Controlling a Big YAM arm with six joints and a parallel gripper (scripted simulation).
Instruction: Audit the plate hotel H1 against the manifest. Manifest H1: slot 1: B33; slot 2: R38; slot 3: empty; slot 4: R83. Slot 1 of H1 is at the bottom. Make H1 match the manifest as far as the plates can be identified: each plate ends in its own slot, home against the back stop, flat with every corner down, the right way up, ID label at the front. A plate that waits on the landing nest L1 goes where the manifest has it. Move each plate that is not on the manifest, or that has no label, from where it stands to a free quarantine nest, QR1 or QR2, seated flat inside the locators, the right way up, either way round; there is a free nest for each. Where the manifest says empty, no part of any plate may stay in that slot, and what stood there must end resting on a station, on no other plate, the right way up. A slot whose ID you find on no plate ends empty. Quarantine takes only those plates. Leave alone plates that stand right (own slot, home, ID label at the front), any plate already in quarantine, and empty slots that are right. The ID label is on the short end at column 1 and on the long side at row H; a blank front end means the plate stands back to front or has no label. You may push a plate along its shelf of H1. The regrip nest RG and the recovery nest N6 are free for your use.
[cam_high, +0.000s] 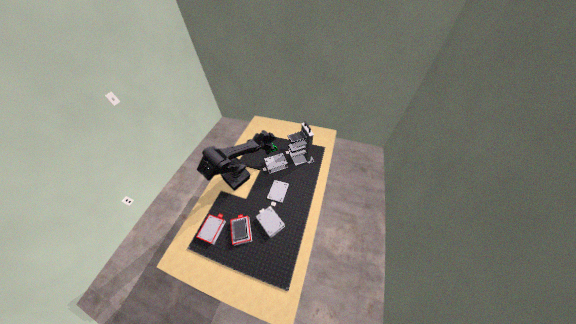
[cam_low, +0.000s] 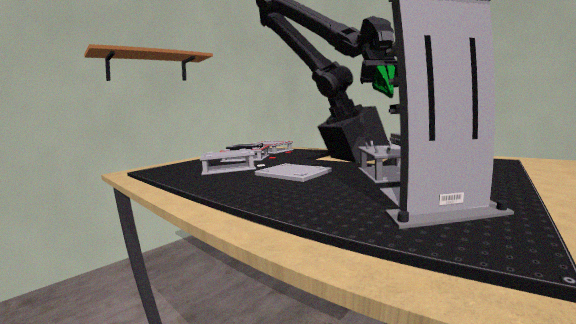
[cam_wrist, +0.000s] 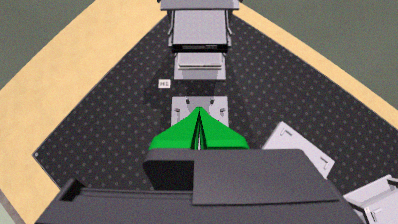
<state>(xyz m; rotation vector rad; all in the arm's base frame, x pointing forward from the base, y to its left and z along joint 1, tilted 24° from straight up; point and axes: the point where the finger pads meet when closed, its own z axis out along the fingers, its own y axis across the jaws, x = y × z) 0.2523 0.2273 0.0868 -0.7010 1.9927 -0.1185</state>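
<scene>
Wrist view: gripper (cam_wrist: 199, 111) fully closed, holding nothing, above grey nest (cam_wrist: 181, 111); hotel H1 (cam_wrist: 200, 30) straight ahead of it.

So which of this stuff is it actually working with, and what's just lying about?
In the job:
- plate hotel
- gripper, shut, holding nothing
- red-edged quarantine nests
- grey nests

Lying about:
- wall shelf
- wall sockets

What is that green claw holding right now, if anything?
Nothing. The green gripper is shut with its fingers pressed together, empty, in the air in front of the plate hotel.
</scene>
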